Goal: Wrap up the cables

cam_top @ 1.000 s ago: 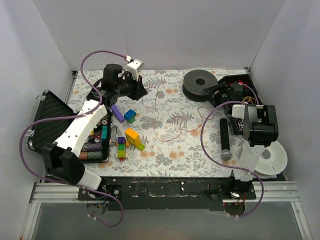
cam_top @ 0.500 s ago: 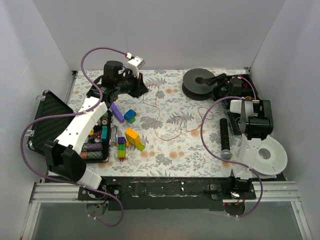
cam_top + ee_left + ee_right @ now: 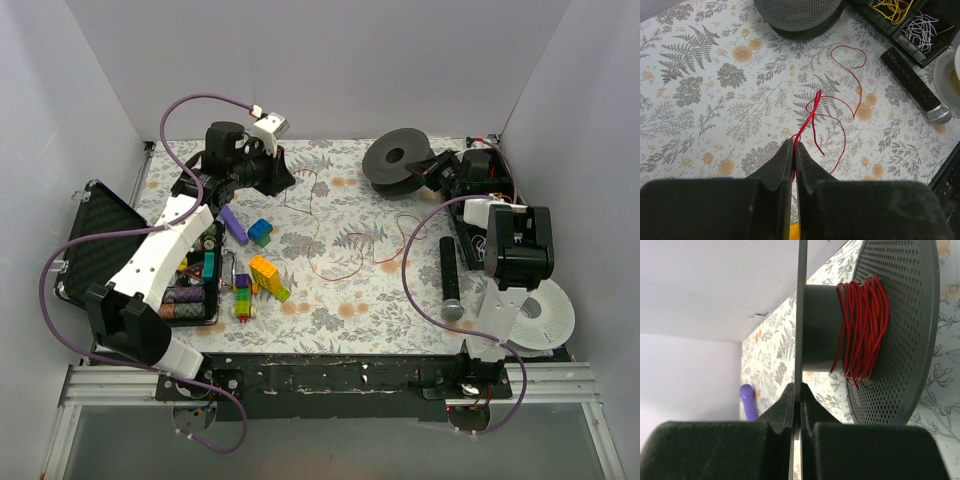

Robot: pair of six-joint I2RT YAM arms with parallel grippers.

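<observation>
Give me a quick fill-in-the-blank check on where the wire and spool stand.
The wire pinched by the left end effector is coloured ____.
The flange of the spool is clamped by the right end effector, not the ____ one.
The microphone lies nearer the ____ arm.
Missing: red; left; right.

Robotics lab cell: white panel walls (image 3: 330,60) enclose a floral-patterned tabletop (image 3: 340,290); aluminium mounting rail (image 3: 110,384) along the frame's bottom edge.
</observation>
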